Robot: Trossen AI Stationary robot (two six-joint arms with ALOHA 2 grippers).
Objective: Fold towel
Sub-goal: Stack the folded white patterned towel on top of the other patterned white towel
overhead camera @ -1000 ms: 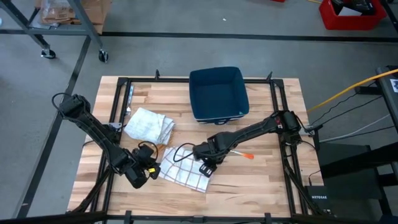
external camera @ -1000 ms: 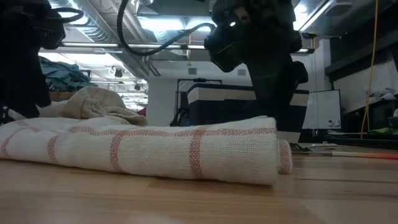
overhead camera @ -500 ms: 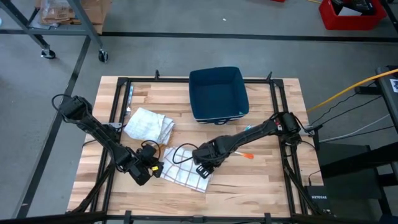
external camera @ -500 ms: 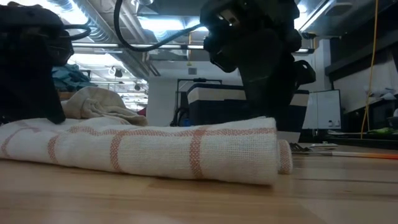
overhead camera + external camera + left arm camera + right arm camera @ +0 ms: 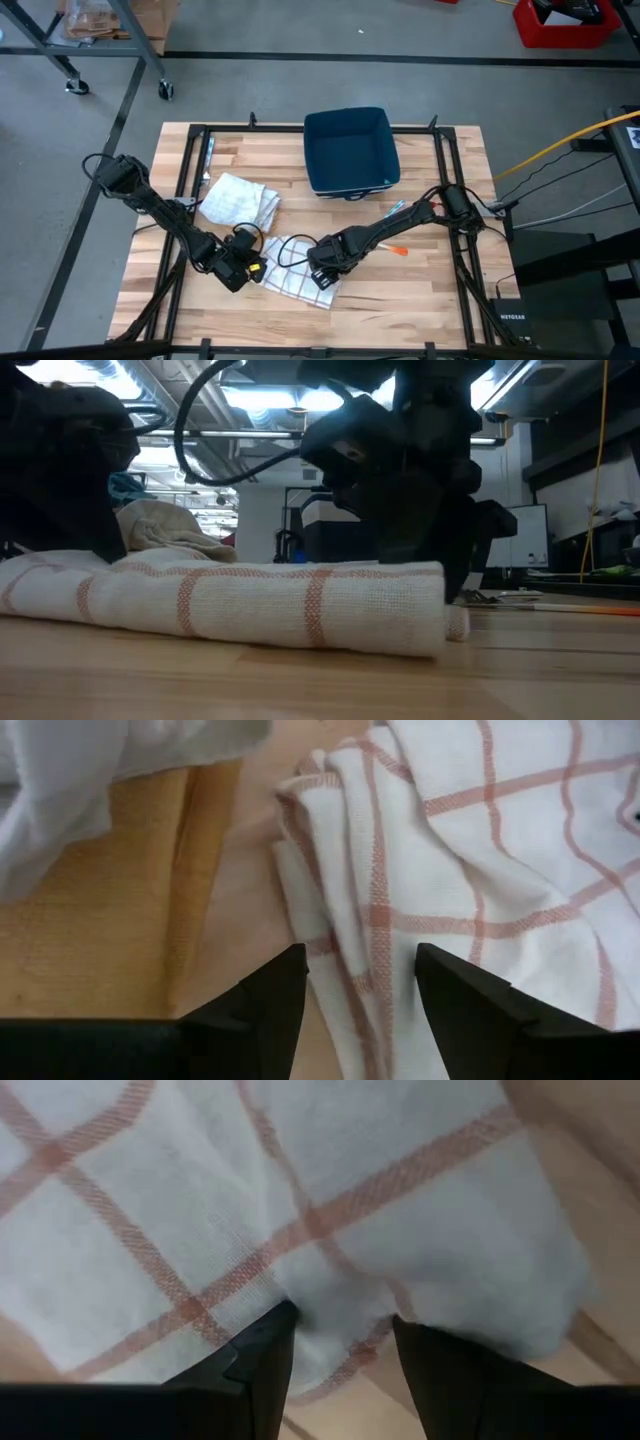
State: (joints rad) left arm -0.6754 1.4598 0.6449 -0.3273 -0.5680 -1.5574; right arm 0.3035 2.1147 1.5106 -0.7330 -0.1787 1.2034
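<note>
A white towel with red checks lies folded flat on the wooden table, near its front edge; in the low view, the towel shows as a thick roll-like fold. My left gripper is open and slants down at the towel's left edge, one finger on either side of the bunched folds. My right gripper is open and points down at the towel's right part, where a bulge of cloth sits between its fingers. My left gripper straddles the towel's bunched left edge from above, slanting; I cannot tell whether its fingers touch the cloth. My right gripper comes from above onto the towel near its right edge; its fingers stand at the cloth with a bulge between them, and I cannot tell whether they pinch it.
A crumpled cream cloth lies at the back left of the towel. A dark blue bin stands at the table's far middle. An orange-tipped pen-like thing lies to the right. A black frame rims the table.
My left gripper has gone down and toward the table's right, up to the towel's left edge. My right gripper has sunk toward the table's near edge onto the towel's right part and has rolled a little. The towel lies as before.
</note>
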